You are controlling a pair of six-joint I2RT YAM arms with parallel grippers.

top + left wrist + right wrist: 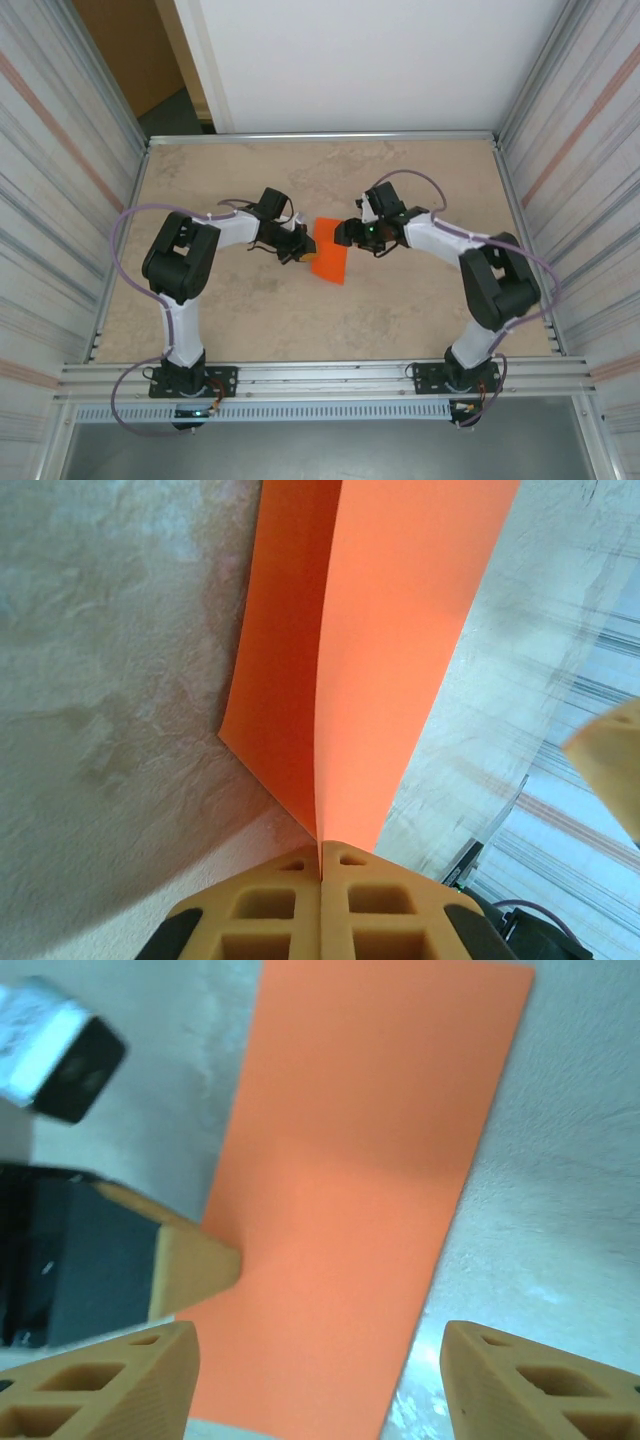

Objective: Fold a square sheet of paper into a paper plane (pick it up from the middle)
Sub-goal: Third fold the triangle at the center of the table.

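left gripper pinches folded orange paper, right gripper stands open over it

in the top view the paper [328, 260] sits at the centre of the frame, on the middle of the table [250, 320], as a narrow orange strip slanting down to the right. the left gripper [299, 247] meets its left edge and the right gripper [346, 232] is just beside its upper right corner. both arms bend inward from their bases at the bottom of the frame.

in the left wrist view the left gripper [320, 865] is at the bottom centre, its two tan fingers pressed together with the paper [400, 650] clamped between them. from the pinch the sheet fans upward in two layers, a darker one on the left and a brighter one on the right, joined along a crease that runs up the middle of the frame. the mottled table [100, 680] fills the left side.

in the right wrist view the right gripper [325, 1375] has its jaws wide apart at the bottom corners, with no finger touching the sheet. the paper [370, 1150] runs from bottom centre to the top of the frame between them, flat and plain. a tan fingertip of the left gripper [195, 1265] touches its left edge at mid-left.
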